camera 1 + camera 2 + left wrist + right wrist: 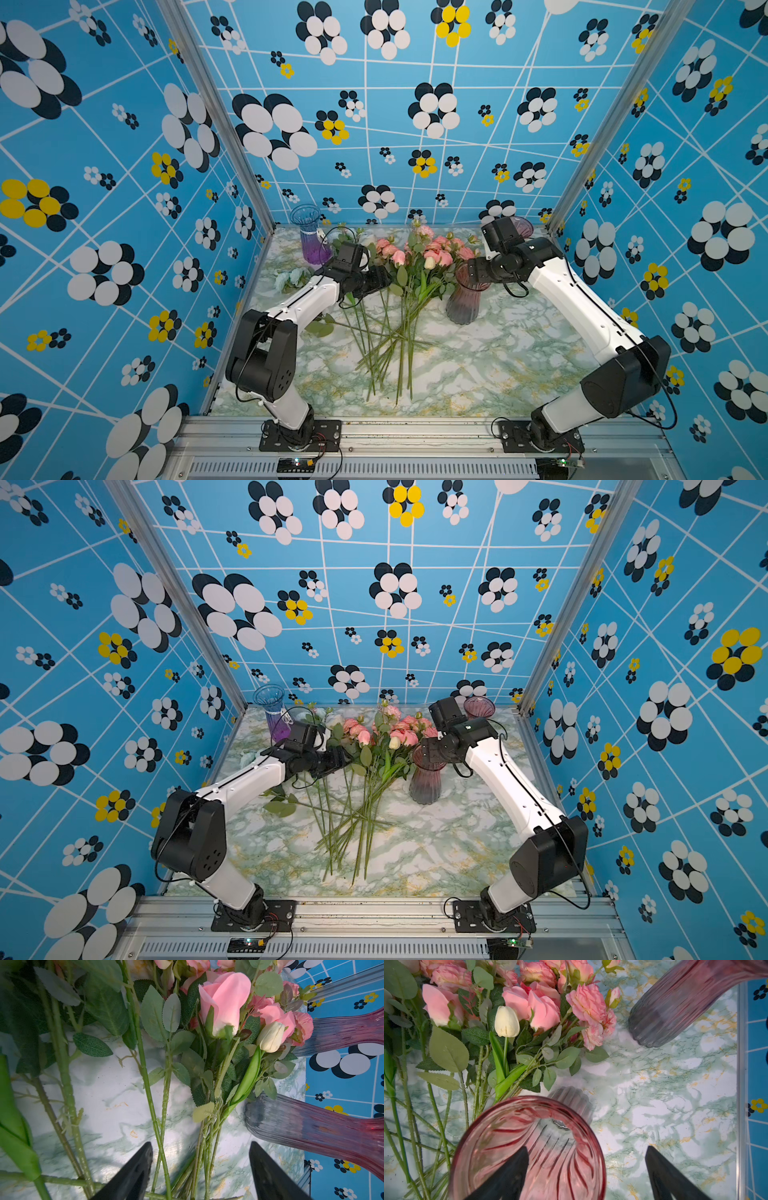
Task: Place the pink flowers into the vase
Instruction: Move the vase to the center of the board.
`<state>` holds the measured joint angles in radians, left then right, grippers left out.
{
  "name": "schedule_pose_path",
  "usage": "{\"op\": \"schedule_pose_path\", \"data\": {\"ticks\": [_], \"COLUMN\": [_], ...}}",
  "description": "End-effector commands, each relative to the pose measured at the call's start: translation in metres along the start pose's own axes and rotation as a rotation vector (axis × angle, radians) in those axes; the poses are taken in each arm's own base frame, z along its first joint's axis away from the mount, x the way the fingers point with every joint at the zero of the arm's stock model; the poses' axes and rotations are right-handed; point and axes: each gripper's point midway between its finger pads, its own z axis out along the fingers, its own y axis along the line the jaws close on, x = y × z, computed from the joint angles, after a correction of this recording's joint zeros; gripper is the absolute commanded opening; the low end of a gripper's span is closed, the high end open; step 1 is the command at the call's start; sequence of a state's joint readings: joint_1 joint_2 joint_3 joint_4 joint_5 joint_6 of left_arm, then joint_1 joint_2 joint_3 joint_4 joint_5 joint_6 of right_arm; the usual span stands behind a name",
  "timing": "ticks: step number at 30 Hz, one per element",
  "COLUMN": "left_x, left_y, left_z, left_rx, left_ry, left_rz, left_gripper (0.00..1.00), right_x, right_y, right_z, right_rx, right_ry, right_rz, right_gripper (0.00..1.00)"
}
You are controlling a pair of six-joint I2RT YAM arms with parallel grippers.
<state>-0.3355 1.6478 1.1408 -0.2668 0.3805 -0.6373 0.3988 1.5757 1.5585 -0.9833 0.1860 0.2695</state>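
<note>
Left gripper (200,1145) hangs low over the stems with its jaws wide apart and nothing between them gripped; a bundle of thin stems runs up through the gap. Right gripper (587,1148) is also spread wide and empty, poised over the mouth of the vase (464,300), one finger above the opening and the other outside the rim.

In a top view the pink flowers (419,253) lie flat on the table (478,374) at the centre of the frame. Their heads point toward the back wall, their stems cross in a fan toward the front, and the vase stands just to their right.

These look light, with soft cloth heads and thin, springy stems that are tangled together, so lifting one may drag its neighbours. The bare stem below the leaves seems the best place to pinch. The vase looks like ribbed glass, so probably fragile and easy to tip.

Both arms reach in from the lower corners of the frame, forearms slanting toward the centre and wrists bent downward.
</note>
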Motion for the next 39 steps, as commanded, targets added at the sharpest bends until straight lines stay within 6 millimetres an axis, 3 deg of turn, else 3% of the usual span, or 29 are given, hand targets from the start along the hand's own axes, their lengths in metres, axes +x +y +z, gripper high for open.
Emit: {"op": "schedule_pose_path", "data": {"ticks": [1, 12, 26, 30, 39], "left_x": [0.004, 0.004, 0.005, 0.005, 0.005], "left_y": [0.0, -0.004, -0.002, -0.001, -0.001], "left_z": [-0.01, -0.016, -0.016, -0.017, -0.014], "left_rx": [-0.018, -0.016, -0.02, -0.026, -0.025], "left_ry": [-0.01, -0.015, -0.013, -0.015, -0.008], "left_rz": [0.032, 0.045, 0.049, 0.054, 0.051], "left_gripper": [0.75, 0.76, 0.76, 0.76, 0.76], "right_x": [0.006, 0.016, 0.018, 0.02, 0.022], "right_y": [0.006, 0.009, 0.002, 0.003, -0.007], "right_z": [0.013, 0.026, 0.028, 0.029, 0.026], "right_rx": [-0.039, -0.052, -0.08, -0.082, -0.07], "right_ry": [0.052, 0.099, 0.105, 0.113, 0.119], "right_rz": [0.004, 0.006, 0.036, 0.036, 0.047], "right_gripper": [0.88, 0.78, 0.49, 0.34, 0.24]}}
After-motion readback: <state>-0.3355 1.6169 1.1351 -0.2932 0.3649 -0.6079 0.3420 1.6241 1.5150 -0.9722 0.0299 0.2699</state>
